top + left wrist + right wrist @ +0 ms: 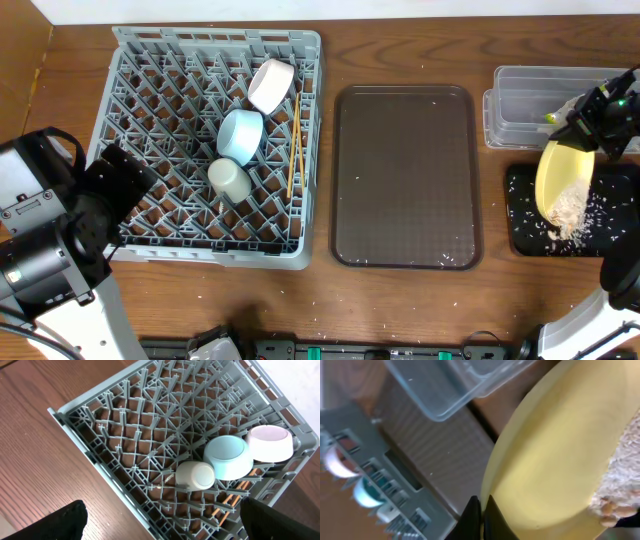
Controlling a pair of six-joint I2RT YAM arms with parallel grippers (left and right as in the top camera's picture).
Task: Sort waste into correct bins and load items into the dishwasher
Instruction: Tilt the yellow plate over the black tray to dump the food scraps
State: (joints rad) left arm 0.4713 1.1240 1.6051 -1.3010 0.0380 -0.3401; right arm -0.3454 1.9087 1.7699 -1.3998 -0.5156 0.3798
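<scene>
Our right gripper point(578, 130) clamping tilted round yellow plate point(555, 175), whitish rice scraps point(570, 210) on it and in shallow black bin point(522, 235), left gripper point(165, 522) wide

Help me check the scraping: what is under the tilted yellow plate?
The black bin lies beneath the yellow plate, strewn with white rice scraps. The plate hides part of the bin's floor.

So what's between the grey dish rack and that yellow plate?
A dark brown serving tray lies there; the overhead view shows it.
</scene>
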